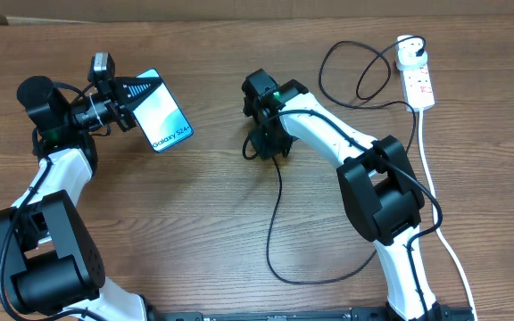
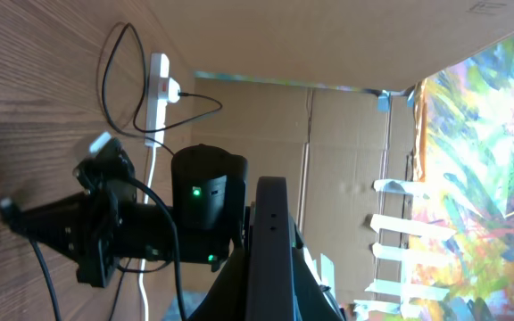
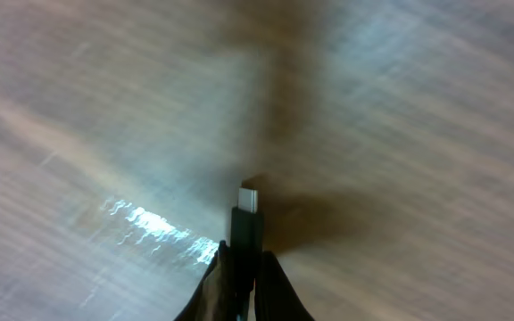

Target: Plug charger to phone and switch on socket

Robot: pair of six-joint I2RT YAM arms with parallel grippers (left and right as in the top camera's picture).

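Right gripper (image 1: 255, 147) is clamped on the small connector (image 3: 248, 223) of the charger (image 1: 275, 214). The metal tip pokes out past the fingertips, close over the wooden table (image 1: 194, 232). From the grip, the black cable runs along the table toward the robot's base and curves round behind the right arm. Its loops show again beside the socket (image 1: 418, 78), which lies well off to the gripper's outer side near the far edge. Left gripper (image 1: 135, 105), well apart on the opposite side, is closed on one end of the phone (image 1: 168, 120) and holds it tilted, cyan screen facing up.
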